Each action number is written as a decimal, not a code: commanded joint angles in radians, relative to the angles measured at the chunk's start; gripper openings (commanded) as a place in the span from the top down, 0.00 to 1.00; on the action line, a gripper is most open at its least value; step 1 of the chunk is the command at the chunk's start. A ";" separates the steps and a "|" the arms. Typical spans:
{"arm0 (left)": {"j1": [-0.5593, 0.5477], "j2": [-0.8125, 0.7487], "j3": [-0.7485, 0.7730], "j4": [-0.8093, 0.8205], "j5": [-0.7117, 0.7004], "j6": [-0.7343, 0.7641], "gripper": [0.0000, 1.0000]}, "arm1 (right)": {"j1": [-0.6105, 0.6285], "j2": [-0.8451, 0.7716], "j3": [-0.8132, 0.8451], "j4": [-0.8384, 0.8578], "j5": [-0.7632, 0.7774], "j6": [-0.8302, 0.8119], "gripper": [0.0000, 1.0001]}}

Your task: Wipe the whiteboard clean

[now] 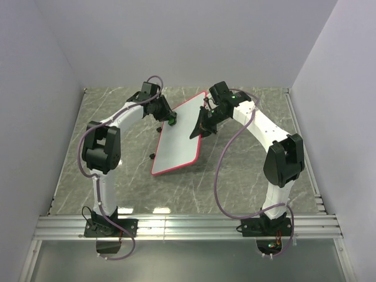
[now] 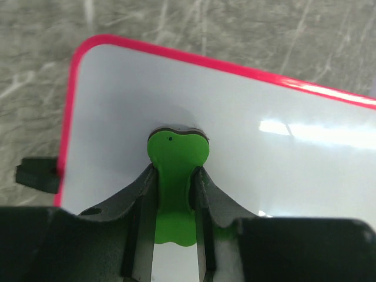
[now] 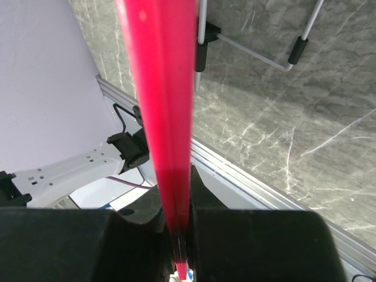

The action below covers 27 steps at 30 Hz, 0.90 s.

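Nearest, both arms rise from the near edge of the surface (image 1: pixel 188 194) and bend in toward its middle. Between them the whiteboard (image 1: pixel 176 141) sits about mid-surface, tilted, its long side running from near-left to far-right toward the far edge. I cannot tell whether its near end touches down. The right claw (image 1: pixel 198 126) is clamped narrow on the board's right edge, and its wrist view shows the red rim (image 3: pixel 161 88) pinched edge-on between the fingers. Beyond the rim there is a wire leg (image 3: pixel 247 47) with black tips. The left claw (image 2: pixel 175 176) grips a green block (image 2: pixel 176 155) and presses its end flat on the white face (a bright reflection lies to the right). A black foot (image 2: pixel 38 174) sticks out past the rim beside it.
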 commanded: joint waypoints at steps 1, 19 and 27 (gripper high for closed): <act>-0.040 0.019 -0.105 -0.089 0.006 0.040 1.00 | 0.120 0.060 -0.013 0.013 0.039 -0.139 1.00; 0.175 -0.285 -0.074 -0.261 -0.101 0.155 1.00 | 0.120 -0.025 -0.170 0.148 0.057 -0.079 0.72; 0.308 -0.450 -0.296 -0.305 -0.164 0.252 1.00 | 0.117 -0.034 -0.144 0.205 0.054 -0.036 0.66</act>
